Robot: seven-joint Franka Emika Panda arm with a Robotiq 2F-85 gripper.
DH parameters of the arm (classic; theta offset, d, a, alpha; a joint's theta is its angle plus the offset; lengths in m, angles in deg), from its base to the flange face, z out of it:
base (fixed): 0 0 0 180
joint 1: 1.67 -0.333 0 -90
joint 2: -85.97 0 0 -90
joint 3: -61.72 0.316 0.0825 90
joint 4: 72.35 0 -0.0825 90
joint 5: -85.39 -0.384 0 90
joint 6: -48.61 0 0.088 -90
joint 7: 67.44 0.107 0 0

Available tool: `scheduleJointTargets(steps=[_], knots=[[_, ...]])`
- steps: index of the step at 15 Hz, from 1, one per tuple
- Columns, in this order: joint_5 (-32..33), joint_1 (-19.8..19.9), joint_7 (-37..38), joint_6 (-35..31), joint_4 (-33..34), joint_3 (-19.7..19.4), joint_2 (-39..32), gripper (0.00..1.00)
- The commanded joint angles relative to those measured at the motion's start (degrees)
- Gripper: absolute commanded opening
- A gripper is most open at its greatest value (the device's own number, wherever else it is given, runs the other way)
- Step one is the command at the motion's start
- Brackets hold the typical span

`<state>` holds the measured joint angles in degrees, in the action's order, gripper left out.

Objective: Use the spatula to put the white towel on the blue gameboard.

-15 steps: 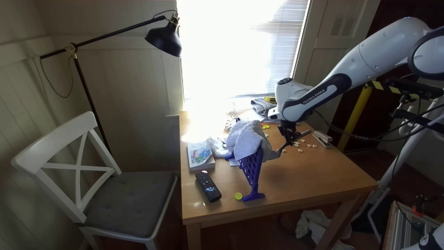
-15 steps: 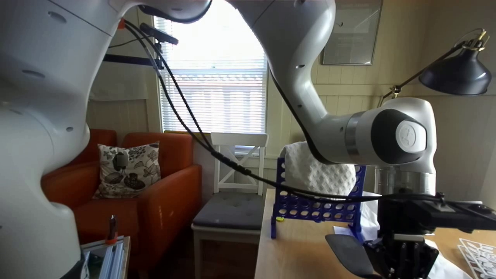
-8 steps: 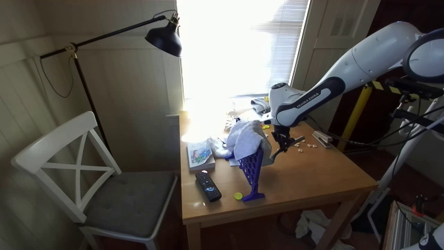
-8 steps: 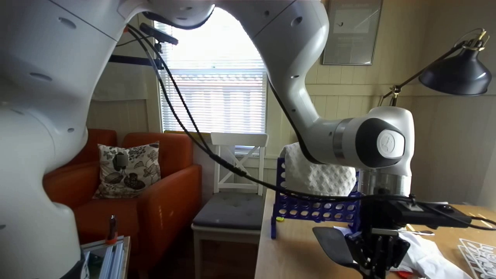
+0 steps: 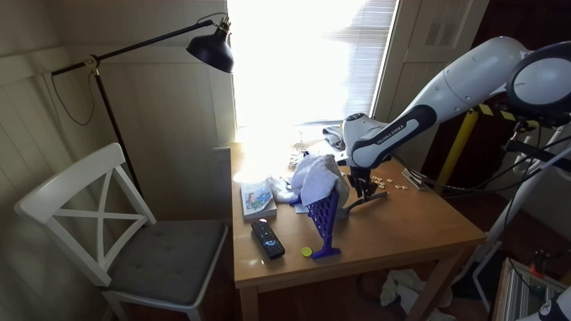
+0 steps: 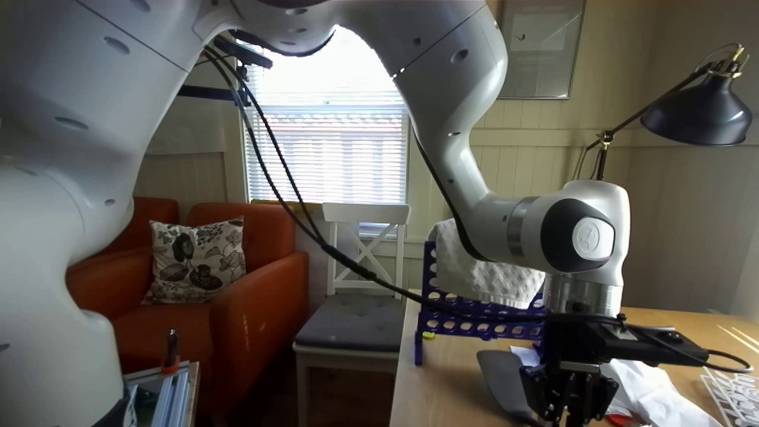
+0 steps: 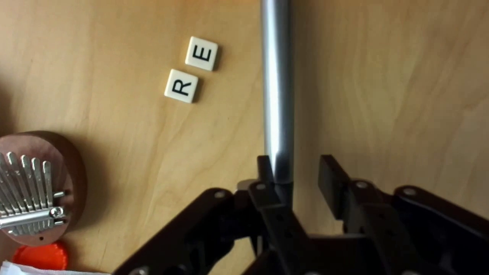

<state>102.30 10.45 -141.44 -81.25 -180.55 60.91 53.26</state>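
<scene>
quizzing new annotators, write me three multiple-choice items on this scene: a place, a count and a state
1. Where is the white towel? A) on the chair B) over the blue gameboard C) on the lamp
2. How many letter tiles show in the wrist view? A) two B) five C) eight
3. How do the fingers stand? A) pinching the towel B) shut together C) apart

1 B: both exterior views show it hanging over the gameboard's top.
2 A: only R and E appear.
3 C: the wrist view shows a gap between them.

Remote [image 5: 268,240], kalimba [image 7: 42,187], letter tiles [image 7: 181,86], black lamp [image 5: 211,50].
</scene>
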Motion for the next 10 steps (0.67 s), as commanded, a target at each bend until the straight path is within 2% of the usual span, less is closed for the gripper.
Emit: scheduleJointTargets(steps=[1,5,7,8,10], knots=[[-1.5,0.0,-1.2,3.2,3.3,-0.3,-1.9,0.67],[-1.4,0.2,-1.2,9.8,4.9,-1.0,-1.3,0.95],[-1.1,0.1,0.4,12.2,5.2,-1.9,-0.6,1.0],[-0.2,-0.1,-0.1,9.4,3.9,-1.6,-0.7,1.0],[-0.2,0.0,-0.1,9.7,4.1,-1.8,-0.7,1.0]])
